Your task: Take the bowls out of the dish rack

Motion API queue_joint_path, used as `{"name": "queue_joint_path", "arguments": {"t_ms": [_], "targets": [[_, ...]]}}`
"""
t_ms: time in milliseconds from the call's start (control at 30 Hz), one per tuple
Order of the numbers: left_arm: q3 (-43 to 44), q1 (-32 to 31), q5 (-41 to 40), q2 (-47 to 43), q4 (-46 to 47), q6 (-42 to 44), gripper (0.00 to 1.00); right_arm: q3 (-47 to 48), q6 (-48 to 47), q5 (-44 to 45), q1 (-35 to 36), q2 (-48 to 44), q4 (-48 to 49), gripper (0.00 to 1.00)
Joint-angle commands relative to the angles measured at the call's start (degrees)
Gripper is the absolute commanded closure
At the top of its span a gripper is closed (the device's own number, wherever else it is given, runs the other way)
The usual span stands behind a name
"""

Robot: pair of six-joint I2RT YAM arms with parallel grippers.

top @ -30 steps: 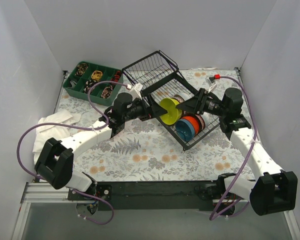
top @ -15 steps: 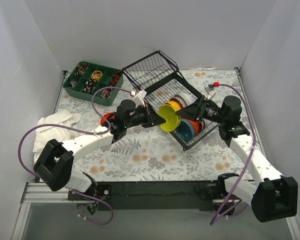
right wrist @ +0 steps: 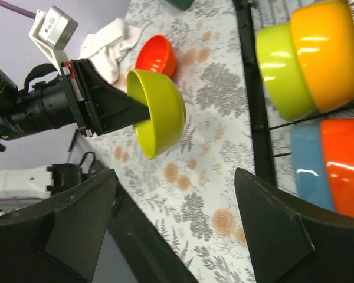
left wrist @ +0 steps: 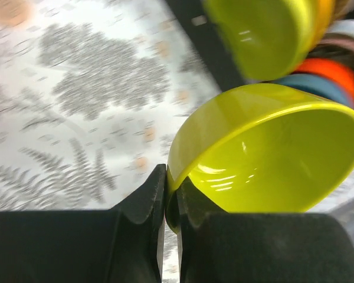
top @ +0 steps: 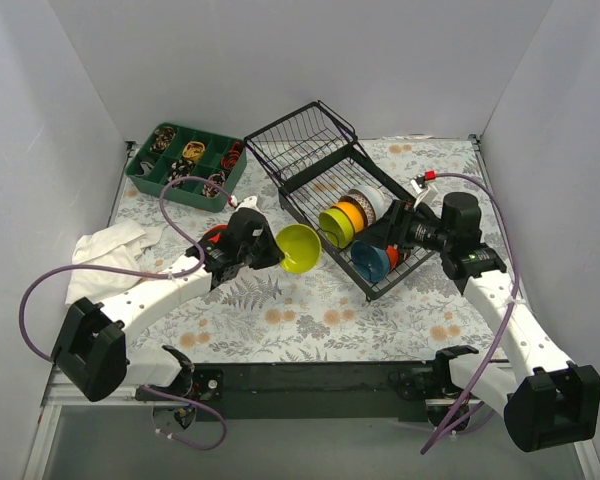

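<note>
My left gripper (top: 278, 250) (left wrist: 171, 184) is shut on the rim of a lime-yellow bowl (top: 299, 248) (left wrist: 265, 153) (right wrist: 159, 112), which it holds tilted above the flowered table, left of the dish rack (top: 298, 145). My right gripper (top: 382, 237) (right wrist: 174, 177) stands open and empty at the rack's near side. In the rack stand a lime-green bowl (top: 335, 225) (right wrist: 283, 71), an orange bowl (top: 352, 215) (right wrist: 327, 56), a blue bowl (top: 368, 262) (right wrist: 307, 171) and a red-orange bowl (top: 391, 255) (right wrist: 345, 171). A red bowl (top: 215, 235) (right wrist: 158, 54) sits on the table behind the left arm.
A green compartment tray (top: 185, 165) with small items stands at the back left. A white cloth (top: 105, 255) (right wrist: 109, 44) lies at the left edge. Grey walls close in the table on three sides.
The left gripper shut on the lime-yellow bowl and carried it left, away from the rack. The right gripper let go of that bowl and opened wide.
</note>
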Motion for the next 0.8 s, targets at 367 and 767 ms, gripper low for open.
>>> {"name": "queue_joint_path", "arguments": {"t_ms": [367,767], "targets": [[13.22,9.75,-4.35,18.25,-19.23,5.24,1.00,10.16,-21.34,15.13,-0.21,-2.06,-22.24,0.08],[17.89,11.78,-2.69,24.85,-19.14,7.53,0.78,11.92,-26.36,20.06,-0.12,-2.50,-27.09,0.07]]}}
